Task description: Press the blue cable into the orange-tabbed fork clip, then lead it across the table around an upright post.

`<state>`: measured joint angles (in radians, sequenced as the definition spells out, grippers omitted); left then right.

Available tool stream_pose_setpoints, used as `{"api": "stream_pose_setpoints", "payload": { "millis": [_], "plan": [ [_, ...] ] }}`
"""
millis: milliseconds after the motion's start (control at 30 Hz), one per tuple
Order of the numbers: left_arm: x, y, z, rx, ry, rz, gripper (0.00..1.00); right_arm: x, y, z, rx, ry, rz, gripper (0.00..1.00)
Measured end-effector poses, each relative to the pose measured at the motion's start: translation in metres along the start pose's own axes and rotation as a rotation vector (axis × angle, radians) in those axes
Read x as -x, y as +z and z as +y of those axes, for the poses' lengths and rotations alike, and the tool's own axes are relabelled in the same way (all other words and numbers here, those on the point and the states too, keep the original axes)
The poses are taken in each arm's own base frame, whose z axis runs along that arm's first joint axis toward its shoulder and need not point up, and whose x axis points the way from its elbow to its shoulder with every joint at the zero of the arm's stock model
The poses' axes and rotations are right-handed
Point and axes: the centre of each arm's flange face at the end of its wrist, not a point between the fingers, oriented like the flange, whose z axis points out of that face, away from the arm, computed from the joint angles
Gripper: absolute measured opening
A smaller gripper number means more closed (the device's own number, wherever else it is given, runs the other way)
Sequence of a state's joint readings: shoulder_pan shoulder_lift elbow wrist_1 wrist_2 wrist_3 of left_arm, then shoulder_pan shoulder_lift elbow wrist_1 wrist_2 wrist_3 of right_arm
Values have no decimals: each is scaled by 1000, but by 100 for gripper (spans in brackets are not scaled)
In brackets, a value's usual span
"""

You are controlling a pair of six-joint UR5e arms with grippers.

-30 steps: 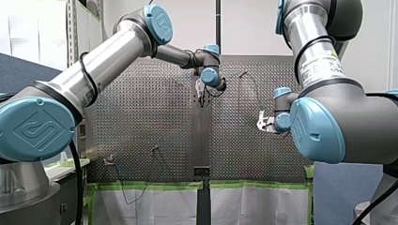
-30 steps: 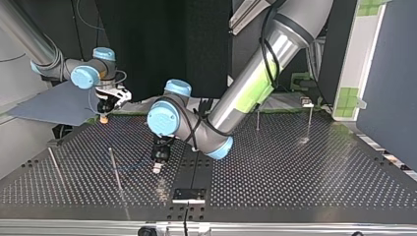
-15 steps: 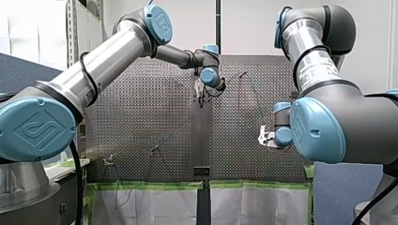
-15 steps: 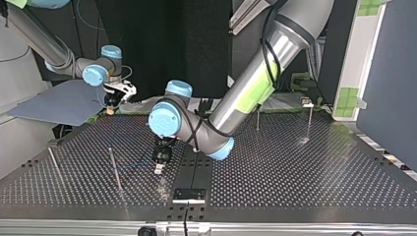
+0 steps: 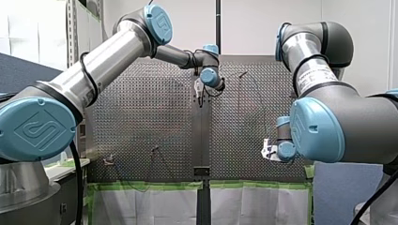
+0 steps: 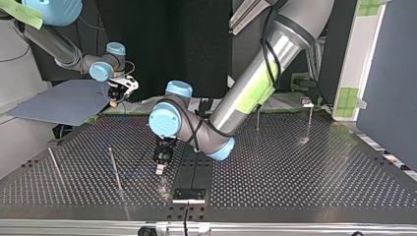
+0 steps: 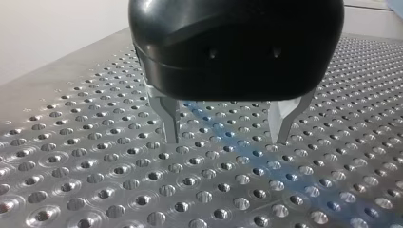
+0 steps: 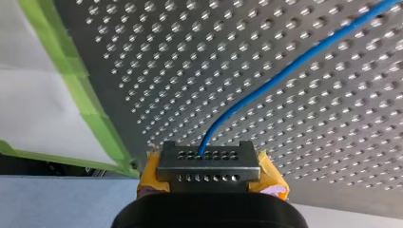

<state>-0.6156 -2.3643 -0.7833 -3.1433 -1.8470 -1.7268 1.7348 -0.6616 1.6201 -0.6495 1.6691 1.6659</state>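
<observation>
R gripper [image 6: 114, 103] drew back, blue cable [image 8: 309, 61] pinched; L gripper [image 7: 226, 140] points down, agape, prob. empty.

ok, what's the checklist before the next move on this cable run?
1. Right gripper shut on the blue cable: ok.
2. Left gripper open, above the table: ok.
3. Cable lined up under the left gripper: only a blurred blue streak shows there, cannot tell.
4. Cable seated in the clip: the clip can't be made out in any view, cannot tell.
5. Post standing upright beside the left gripper in the top view: ok.
</observation>
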Motion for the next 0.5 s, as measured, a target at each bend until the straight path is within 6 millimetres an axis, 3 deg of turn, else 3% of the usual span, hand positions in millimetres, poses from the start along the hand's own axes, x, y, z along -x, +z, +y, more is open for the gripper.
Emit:
{"api": "stream_pose_setpoints", "payload": {
  "millis": [500],
  "plan": [
    [0, 0, 1, 6, 0, -1, 92, 62, 19, 31, 40, 30, -16, 0]
  ]
}}
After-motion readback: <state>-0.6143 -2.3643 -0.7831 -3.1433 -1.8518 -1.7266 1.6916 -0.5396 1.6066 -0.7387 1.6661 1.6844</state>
